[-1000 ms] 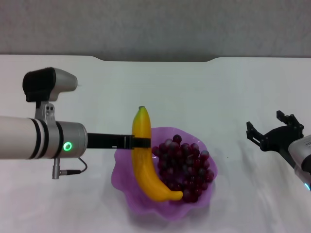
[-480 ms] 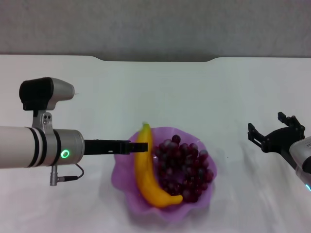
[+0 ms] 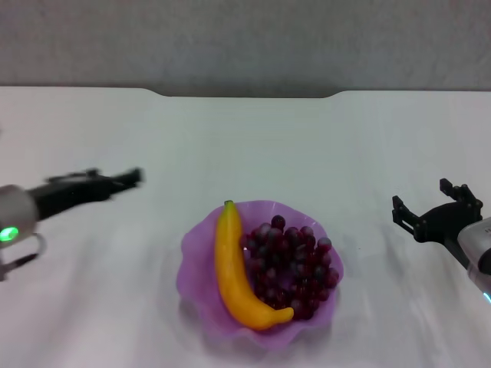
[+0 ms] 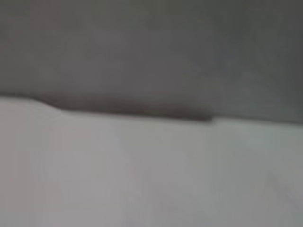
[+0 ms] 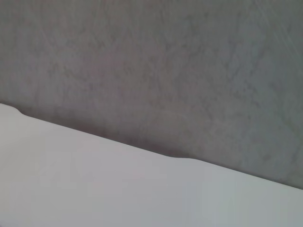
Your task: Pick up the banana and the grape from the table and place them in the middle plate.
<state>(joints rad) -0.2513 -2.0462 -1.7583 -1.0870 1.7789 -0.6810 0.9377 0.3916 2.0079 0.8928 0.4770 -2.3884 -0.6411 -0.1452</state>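
Note:
The yellow banana (image 3: pixel 230 268) lies in the lilac middle plate (image 3: pixel 192 295), along its left side, green tip pointing to the far side. The dark red-purple grape bunch (image 3: pixel 295 268) lies in the same plate, against the banana's right side. My left gripper (image 3: pixel 126 178) is blurred by motion, open and empty, over the white table (image 3: pixel 253 138) well to the left of the plate. My right gripper (image 3: pixel 426 201) is open and empty, to the right of the plate. Both wrist views show only tabletop and grey wall.
The table's far edge with its shallow notch (image 3: pixel 245 93) runs below a grey wall. In the right wrist view the same edge (image 5: pixel 180 158) shows.
My left gripper lowered the banana into the plate, let it go and drew back fast to the left. The banana now rests beside the grapes. The right arm has barely moved.

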